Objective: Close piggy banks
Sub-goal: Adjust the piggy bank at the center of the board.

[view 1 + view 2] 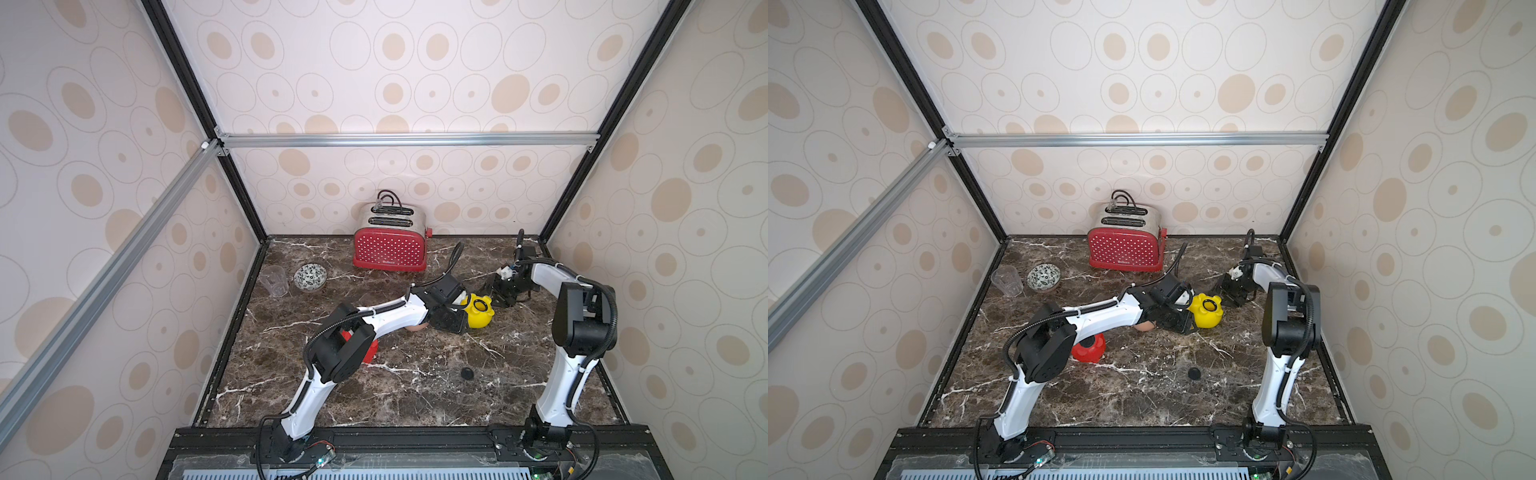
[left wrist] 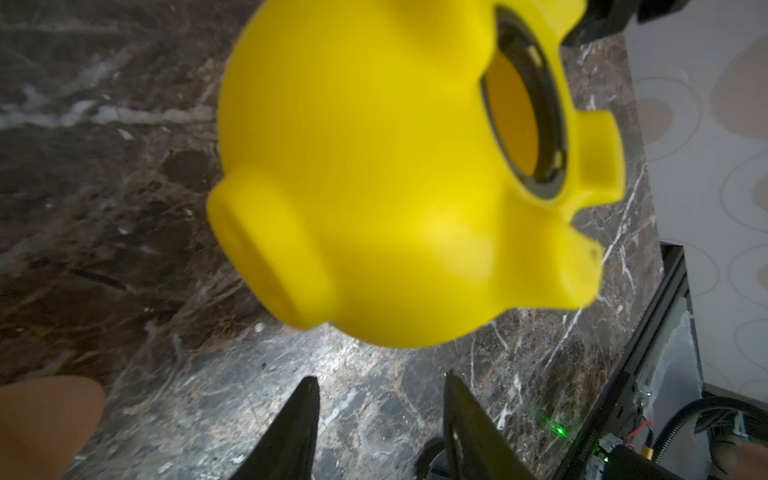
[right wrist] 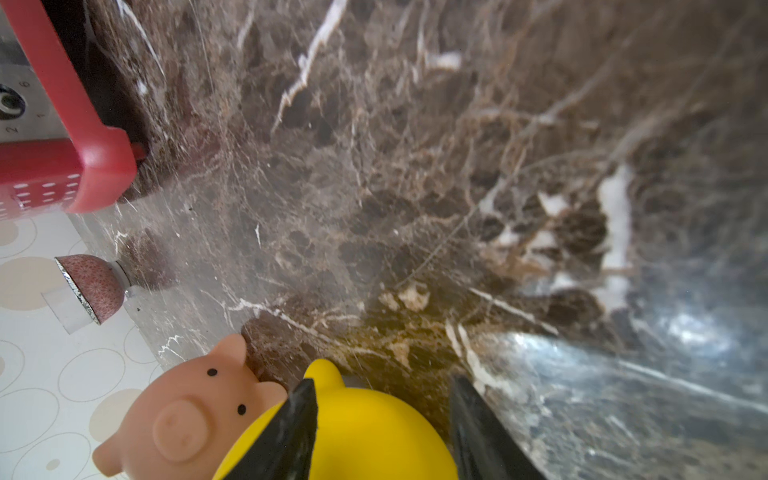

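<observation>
- You have a yellow piggy bank [image 1: 478, 319], a red piggy bank [image 1: 1096, 353] and a peach-pink piggy bank [image 3: 183, 415].
- Your toaster [image 1: 390, 249]: red, white polka dots.
- Your worktop [image 1: 415, 395]: dark brown marble, white veins.
- Bowl [image 1: 310, 277]: black-and-white print.

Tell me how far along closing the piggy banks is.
Done: nothing I can confirm. In hand: the yellow pig lies between the left gripper and right gripper, its belly hole open. Left: a black plug lies loose on the table. The red pig and peach pig do not show their bellies clearly, so both need checking.
</observation>
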`<state>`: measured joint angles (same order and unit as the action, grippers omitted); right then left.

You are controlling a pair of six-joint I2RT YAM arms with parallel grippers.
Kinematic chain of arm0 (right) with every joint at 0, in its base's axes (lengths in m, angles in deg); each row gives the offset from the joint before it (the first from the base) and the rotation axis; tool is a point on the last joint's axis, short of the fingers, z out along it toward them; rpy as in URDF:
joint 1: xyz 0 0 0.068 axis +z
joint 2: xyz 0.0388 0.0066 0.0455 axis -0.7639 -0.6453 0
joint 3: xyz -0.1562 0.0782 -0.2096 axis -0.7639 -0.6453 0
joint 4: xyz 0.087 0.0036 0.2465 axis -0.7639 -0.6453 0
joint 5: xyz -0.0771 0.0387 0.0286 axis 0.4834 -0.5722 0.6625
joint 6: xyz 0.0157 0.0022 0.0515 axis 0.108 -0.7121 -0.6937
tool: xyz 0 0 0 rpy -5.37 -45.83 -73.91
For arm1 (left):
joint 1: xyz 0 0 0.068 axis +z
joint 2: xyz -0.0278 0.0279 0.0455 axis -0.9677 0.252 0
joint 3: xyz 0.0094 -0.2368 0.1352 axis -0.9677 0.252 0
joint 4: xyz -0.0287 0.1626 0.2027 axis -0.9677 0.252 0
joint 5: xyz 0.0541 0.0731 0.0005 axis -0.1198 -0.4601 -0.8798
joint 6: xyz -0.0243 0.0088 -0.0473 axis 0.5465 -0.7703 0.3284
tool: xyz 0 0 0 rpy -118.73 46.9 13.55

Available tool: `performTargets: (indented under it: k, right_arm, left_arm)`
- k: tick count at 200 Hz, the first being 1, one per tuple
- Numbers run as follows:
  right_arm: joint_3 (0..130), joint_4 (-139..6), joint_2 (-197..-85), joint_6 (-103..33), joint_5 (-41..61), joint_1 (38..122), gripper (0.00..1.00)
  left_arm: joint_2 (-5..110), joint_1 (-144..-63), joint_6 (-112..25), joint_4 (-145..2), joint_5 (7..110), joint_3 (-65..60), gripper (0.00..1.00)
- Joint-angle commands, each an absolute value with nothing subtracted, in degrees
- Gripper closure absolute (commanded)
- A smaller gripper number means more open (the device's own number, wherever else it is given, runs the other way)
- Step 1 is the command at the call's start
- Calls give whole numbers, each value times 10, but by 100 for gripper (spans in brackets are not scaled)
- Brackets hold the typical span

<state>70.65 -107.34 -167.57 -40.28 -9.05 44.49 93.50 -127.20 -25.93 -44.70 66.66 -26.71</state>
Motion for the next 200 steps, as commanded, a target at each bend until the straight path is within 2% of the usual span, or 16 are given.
performTargets:
  k: [1,73,124,154,200]
  right_arm:
    - [682,-1083,-1637,-393,-81,448,46]
    - [633,-1085,-1598,-401,-49,446,45]
    - [643,-1092,-1610,-404,-38,441,37]
    - [671,-1118,-1622,-398,34,440,35]
    - [669,-1111,-1636,-398,18,439,36]
  left_arm:
    - [946,-1267,-273,-422,639,-294,51]
    - [947,-1253,-266,-424,625,-293,52]
    - [964,-1253,-266,-417,630,-321,51]
    - [967,-1252,-264,-415,627,-329,51]
    - [966,-1250,-266,-411,622,-329,51]
